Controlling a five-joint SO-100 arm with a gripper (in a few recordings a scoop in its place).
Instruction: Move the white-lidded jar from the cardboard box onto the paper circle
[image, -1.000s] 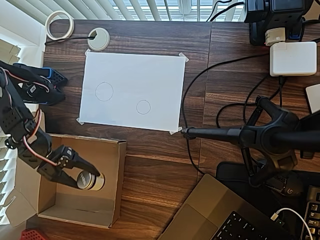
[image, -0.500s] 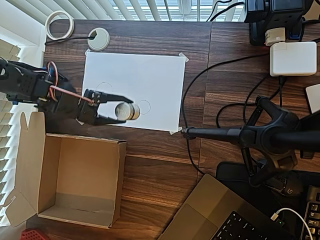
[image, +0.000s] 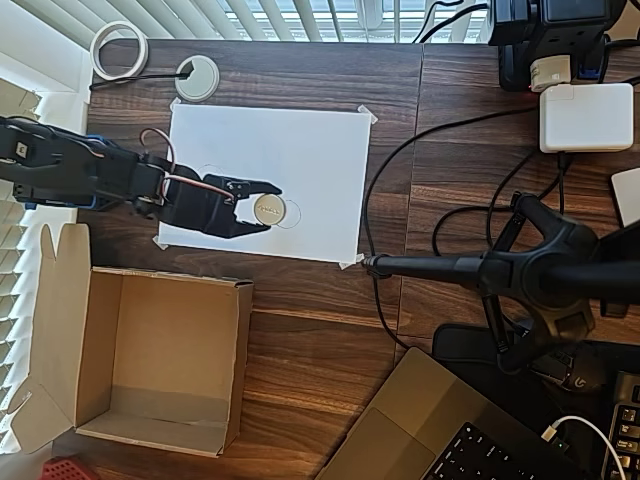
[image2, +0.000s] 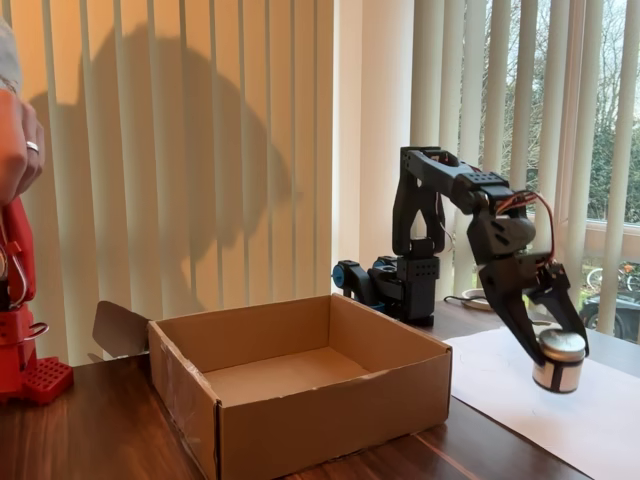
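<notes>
Dark wood desk is carrying a taped-down white sheet (image: 300, 150) and, nearer the camera in the overhead view, the open box (image: 160, 360) (we are seeing bare cardboard inside). We are watching the gripper (image: 262, 209) clamping the jar (image: 268, 209) over the sheet, at the left edge of the small circle (image: 291, 214). In the fixed view the jar (image2: 559, 361) is hanging just above the paper, right of the box (image2: 300, 390)
</notes>
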